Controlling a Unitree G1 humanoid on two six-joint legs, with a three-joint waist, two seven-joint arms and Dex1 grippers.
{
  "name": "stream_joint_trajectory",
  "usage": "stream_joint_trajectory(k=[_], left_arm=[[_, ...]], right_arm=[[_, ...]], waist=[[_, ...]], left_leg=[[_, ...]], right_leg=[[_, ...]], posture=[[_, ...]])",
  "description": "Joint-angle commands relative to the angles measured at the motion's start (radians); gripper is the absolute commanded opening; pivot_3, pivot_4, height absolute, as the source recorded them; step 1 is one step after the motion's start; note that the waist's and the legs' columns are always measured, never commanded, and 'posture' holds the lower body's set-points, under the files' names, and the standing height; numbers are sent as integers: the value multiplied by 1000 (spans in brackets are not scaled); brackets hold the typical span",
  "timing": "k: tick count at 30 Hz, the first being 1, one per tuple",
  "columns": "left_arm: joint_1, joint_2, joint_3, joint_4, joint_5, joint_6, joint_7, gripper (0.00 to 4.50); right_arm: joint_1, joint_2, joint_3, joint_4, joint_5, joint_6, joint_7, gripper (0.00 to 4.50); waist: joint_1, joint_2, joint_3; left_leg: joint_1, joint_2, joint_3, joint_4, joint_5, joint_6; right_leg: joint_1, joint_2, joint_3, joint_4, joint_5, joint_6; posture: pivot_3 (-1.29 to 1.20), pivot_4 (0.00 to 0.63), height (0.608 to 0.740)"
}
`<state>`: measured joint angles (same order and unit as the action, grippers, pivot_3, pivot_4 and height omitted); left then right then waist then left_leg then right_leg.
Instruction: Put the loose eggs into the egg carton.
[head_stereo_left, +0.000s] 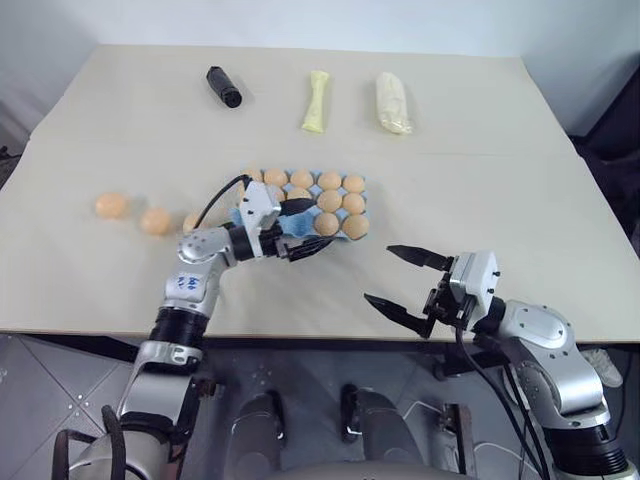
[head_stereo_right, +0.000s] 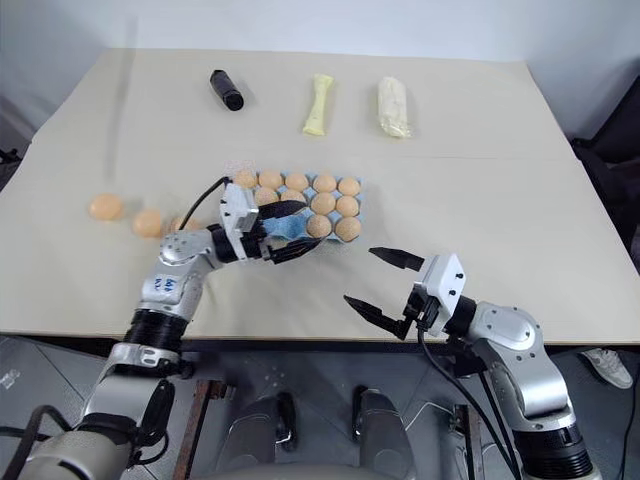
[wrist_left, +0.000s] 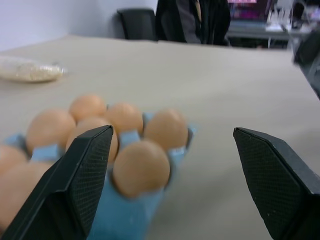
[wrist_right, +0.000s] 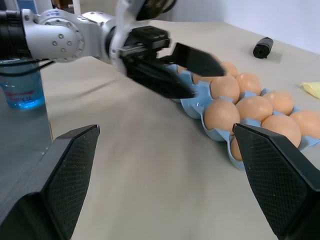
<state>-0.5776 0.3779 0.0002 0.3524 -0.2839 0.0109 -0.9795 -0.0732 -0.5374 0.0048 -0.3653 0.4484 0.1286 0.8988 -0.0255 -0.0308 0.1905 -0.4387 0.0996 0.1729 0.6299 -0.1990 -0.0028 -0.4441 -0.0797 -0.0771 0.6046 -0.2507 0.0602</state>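
A wide, matte beige table (head_stereo_left: 480, 190) stood before a pale wall, with grey tiles below its near edge. The light-blue moulded egg carton (head_stereo_left: 357, 181) sat mid-table, its round cups mostly filled with smooth tan eggs. Three loose eggs (head_stereo_left: 111, 205) lay in a row well to its left. The left gripper (head_stereo_left: 303, 228) hung over the carton's near-left corner, fingers apart and empty. The right gripper (head_stereo_left: 405, 281) hovered near the front edge, spread wide, holding nothing. A black cylinder (head_stereo_left: 224, 86) and two wrapped rolls (head_stereo_left: 316, 101) rested far back.

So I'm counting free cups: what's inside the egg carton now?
The egg carton holds about eleven eggs that show. The open left end effector covers its near-left corner, so the cups beneath cannot be judged.
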Motion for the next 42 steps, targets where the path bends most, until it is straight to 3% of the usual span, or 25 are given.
stream_joint_trajectory(k=[1, 4, 5, 6, 13, 17, 18, 21, 32, 39, 42], left_arm=[[111, 87, 140, -142, -78, 15, 24, 4100], [254, 144, 259, -246, -121, 44, 85, 4100], [309, 159, 290, -280, -131, 56, 97, 4440], [360, 165, 321, -308, -133, 60, 119, 4476], [658, 112, 489, -436, -123, 35, 302, 4476], [718, 65, 510, -463, -131, 57, 391, 4476], [722, 59, 504, -470, -133, 60, 400, 4476], [705, 50, 471, -486, -129, 68, 417, 4476], [357, 44, 332, -278, -4, 60, 553, 4476], [287, 53, 268, -168, 61, 76, 578, 4476], [286, 36, 284, -179, 49, 99, 618, 3927]], right_arm=[[-47, 15, 13, 10, 20, -25, 31, 4500], [-84, 35, 33, 35, 26, -30, 53, 4500], [-96, 41, 43, 43, 25, -33, 61, 4500], [-107, 49, 51, 50, 25, -35, 69, 4500], [-170, 98, 86, 84, 55, -43, 127, 4500], [-197, 108, 80, 135, 46, -64, 140, 4500], [-201, 109, 80, 145, 41, -71, 143, 4500], [-205, 109, 80, 164, 32, -84, 146, 4500], [-179, 95, 61, 164, 14, -85, 132, 4500], [-177, 95, 52, 164, 6, -88, 123, 4500], [-173, 93, 42, 159, 5, -90, 114, 4500]], waist=[[-12, 0, 0], [-17, 0, 0], [-17, 0, 0], [-14, 0, 0], [-2, 0, 0], [-2, 3, -3], [0, 3, -3], [-1, 0, -5], [-7, 0, -6], [-6, -1, -6], [-7, -1, -6]], left_leg=[[1, 1, 0, 0, 0, 0], [1, 2, 0, -1, 0, -1], [1, 2, 0, -2, 0, -1], [1, 2, 0, -2, 0, -1], [0, 5, 1, -3, -1, -2], [-6, 12, 3, -15, -1, -2], [-9, 17, 6, -19, 0, -2], [-3, 19, 25, -19, 2, -4], [4, 18, 30, -17, 0, -6], [11, 18, 29, -15, 0, -8], [13, 17, 27, -15, 0, -8]], right_leg=[[0, 0, 1, 0, 0, 0], [0, 0, 1, 1, 0, -1], [-1, 0, 0, 2, 0, -1], [-1, 0, 0, 2, 0, -2], [-2, -1, 2, -4, -4, -9], [1, 8, 1, -33, 14, -10], [2, 13, 2, -42, 20, -11], [-1, 18, 7, -38, 19, -15], [-6, 17, 13, -32, 19, -14], [-8, 17, 13, -18, 20, -13], [-7, 18, 13, -18, 19, -15]], posture=[[0, 150, 740], [0, 150, 740], [0, 150, 740], [0, 150, 740], [0, 150, 740], [0, 150, 740], [0, 150, 740], [0, 150, 740], [0, 150, 740], [0, 150, 740], [0, 150, 740]])
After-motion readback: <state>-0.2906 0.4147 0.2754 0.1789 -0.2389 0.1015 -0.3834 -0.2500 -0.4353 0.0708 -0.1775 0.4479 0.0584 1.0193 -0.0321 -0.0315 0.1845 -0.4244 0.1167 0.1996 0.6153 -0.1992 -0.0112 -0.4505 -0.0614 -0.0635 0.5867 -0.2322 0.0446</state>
